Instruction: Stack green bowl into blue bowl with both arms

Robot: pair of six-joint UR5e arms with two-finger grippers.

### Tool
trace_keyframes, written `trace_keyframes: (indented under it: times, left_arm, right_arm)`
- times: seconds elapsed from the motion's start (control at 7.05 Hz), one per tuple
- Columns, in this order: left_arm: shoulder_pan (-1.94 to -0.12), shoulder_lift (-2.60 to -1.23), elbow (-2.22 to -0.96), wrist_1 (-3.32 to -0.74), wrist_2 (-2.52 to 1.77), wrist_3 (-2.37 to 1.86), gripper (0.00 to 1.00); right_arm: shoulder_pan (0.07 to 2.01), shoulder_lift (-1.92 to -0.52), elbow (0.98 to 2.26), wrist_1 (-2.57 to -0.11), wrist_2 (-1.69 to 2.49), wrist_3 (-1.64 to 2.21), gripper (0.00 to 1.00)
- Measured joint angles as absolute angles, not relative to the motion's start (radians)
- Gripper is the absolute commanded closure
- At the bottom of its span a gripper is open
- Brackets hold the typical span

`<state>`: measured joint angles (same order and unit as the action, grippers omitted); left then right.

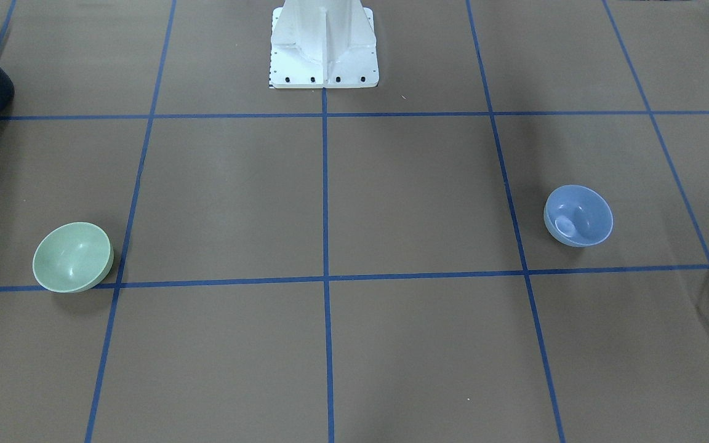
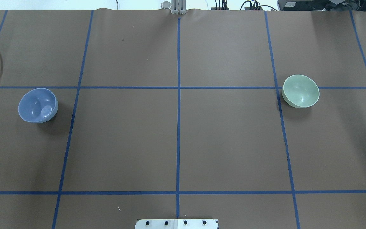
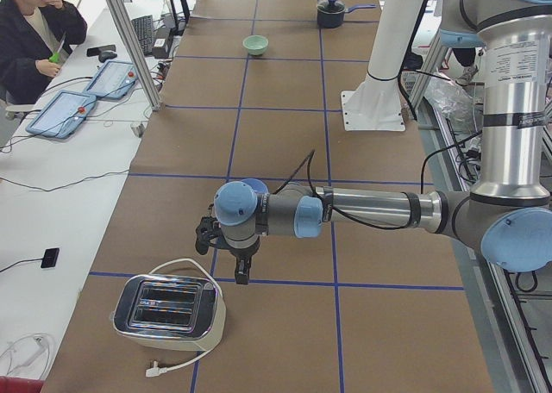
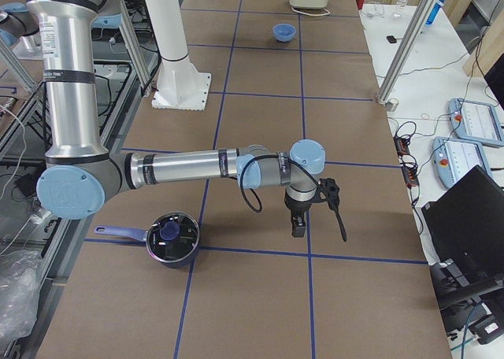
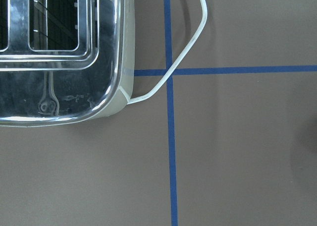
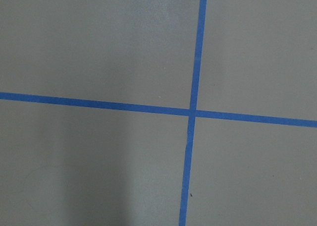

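Note:
The green bowl stands upright on the brown table, also in the overhead view at the right and small at the far end of the exterior left view. The blue bowl stands upright far from it, at the left in the overhead view. The left gripper hangs over the table near the blue bowl, whose rim peeks out behind the wrist. The right gripper hangs over bare table. Both show only in side views, so I cannot tell if they are open. The green bowl is hidden in the exterior right view.
A chrome toaster with a white cable stands at the table's end by the left gripper. A dark lidded pot stands at the other end near the right arm. The white pedestal stands at the robot's side.

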<state>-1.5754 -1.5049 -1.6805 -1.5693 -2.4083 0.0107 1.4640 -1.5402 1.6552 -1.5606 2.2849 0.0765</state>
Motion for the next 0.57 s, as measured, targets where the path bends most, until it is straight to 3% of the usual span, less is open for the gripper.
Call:
trace_keyframes:
  times: [0.57]
  left_arm:
    - [-1.575,-1.520,-1.682,-1.570,-2.407,0.017,0.01]
  right_arm:
    - [1.461,-1.534,1.656,-1.560,2.289,0.081,0.00]
